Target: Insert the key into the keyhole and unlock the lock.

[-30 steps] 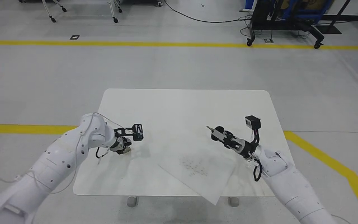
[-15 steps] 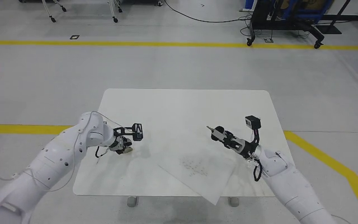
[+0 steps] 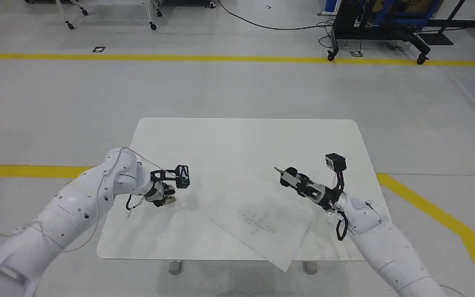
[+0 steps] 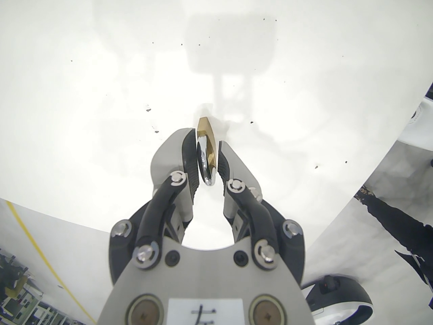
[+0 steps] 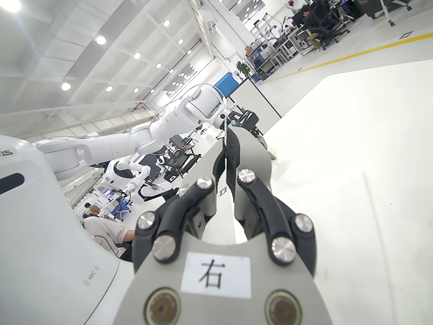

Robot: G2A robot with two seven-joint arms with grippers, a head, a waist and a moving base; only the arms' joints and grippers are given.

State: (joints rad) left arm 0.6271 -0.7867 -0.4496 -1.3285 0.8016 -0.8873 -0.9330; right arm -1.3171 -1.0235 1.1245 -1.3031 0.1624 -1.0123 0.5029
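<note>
left wrist view: left gripper is part open around the lock near the tabletop's left edge; right gripper pinches the key, which may twist if misaligned.

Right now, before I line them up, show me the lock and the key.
lock [image 4: 206, 131]: left wrist view, on the narrow edge of its brass body.
key [image 5: 224, 125]: right wrist view, on the thin edge of its blade, at the free end.
</note>
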